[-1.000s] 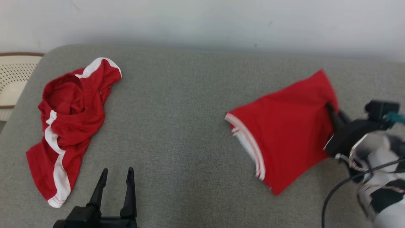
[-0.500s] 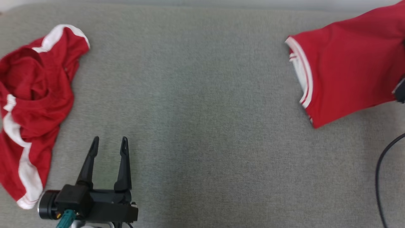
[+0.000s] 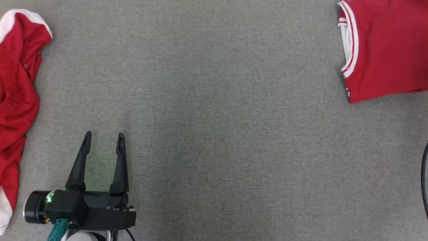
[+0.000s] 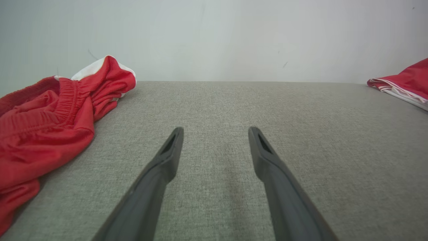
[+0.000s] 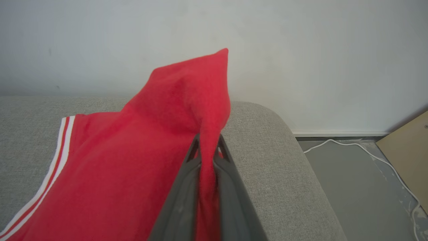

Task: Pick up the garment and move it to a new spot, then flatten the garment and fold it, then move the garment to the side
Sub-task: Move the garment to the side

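Right hand (image 5: pixel 208 143) pinched shut on a lifted corner of the folded red garment (image 3: pixel 384 50) at the frame's upper right, seemingly to drag it aside; left hand (image 3: pixel 104 135) spread apart, idle at lower left.

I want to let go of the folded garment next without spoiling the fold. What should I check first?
1. Grip: the right gripper has its fingers pinching the raised corner of the folded garment: ok.
2. The rest of it lies flat on the cushion: not yet; it slopes up to the right gripper.
3. It is wholly over the cushion, clear of the rounded edge: ok; the right wrist view shows it.
4. The left gripper is open, holds nothing and is away from the cloth: ok.
5. The crumpled garment lies apart at the far left: ok.
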